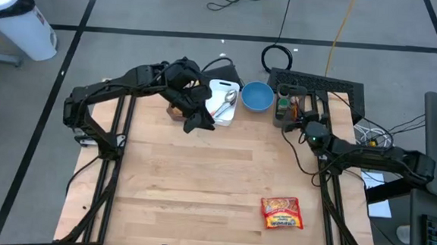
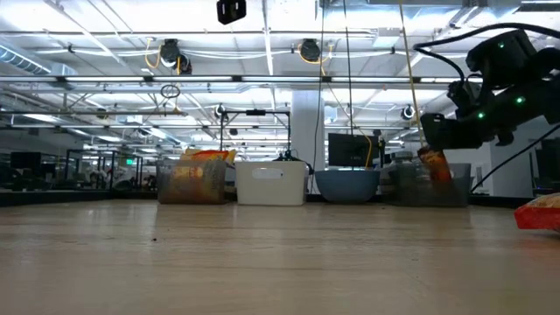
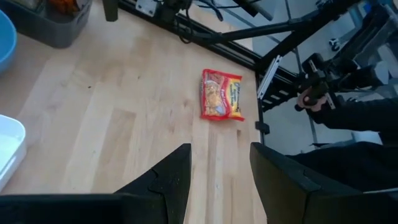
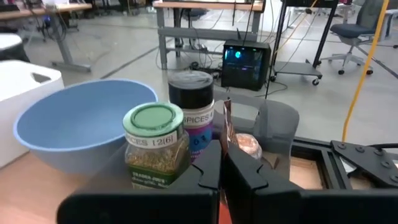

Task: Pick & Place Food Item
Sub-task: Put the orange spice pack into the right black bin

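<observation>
Placing step, packet held over the grey bin. Left gripper, upper centre, half open, empty; right gripper shut on the packet. Next: release held packet into the grey bin.

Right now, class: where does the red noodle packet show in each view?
High: noodle packet on the table's near right.
Low: red sliver at the right edge.
Left wrist: beyond the open fingers.
Right wrist: not in it.
Shared landmark: blue bowl.
</observation>
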Motion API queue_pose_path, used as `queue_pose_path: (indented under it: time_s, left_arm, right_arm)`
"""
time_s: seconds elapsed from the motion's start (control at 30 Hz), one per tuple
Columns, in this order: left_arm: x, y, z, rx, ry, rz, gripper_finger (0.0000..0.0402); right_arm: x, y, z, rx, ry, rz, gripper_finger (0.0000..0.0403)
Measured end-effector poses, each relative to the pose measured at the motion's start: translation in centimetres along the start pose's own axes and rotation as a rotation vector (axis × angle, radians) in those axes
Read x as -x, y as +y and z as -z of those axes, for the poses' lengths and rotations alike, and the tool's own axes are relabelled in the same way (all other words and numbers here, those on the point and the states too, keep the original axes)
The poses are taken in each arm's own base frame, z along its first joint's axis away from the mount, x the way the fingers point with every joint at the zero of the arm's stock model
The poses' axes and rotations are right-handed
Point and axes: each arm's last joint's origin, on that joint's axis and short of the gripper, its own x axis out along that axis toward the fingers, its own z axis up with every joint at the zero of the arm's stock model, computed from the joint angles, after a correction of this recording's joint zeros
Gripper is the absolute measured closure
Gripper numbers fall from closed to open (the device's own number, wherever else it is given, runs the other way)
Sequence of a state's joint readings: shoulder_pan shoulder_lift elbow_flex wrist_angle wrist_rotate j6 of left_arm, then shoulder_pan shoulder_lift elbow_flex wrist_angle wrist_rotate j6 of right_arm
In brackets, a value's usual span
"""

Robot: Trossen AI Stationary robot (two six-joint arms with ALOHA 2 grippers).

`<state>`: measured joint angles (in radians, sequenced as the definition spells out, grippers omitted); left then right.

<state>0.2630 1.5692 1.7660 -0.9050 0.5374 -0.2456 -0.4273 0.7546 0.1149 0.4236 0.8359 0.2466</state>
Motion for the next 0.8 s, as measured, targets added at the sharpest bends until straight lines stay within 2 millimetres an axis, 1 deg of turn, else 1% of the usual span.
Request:
queue_pose_path:
  time_s: [0.27,0.6,0.8]
  left_arm:
    - [-0.25,-0.37,0.13,-0.005,0.004,-0.016,0.0231]
    - [-0.25,-0.30,0.12,-0.007,-0.002,-0.039,0.0231]
    - [-0.24,-0.31,0.11,-0.007,-0.002,-0.039,0.0231]
  right_arm:
    - [-0.10,-0.29,0.64,-0.009,0.007,0.012,0.0403]
    - [-0.10,-0.30,0.70,-0.001,0.011,0.012,0.0402]
    - [-0.10,-0.31,0.72,0.012,0.013,0.012,0.0382]
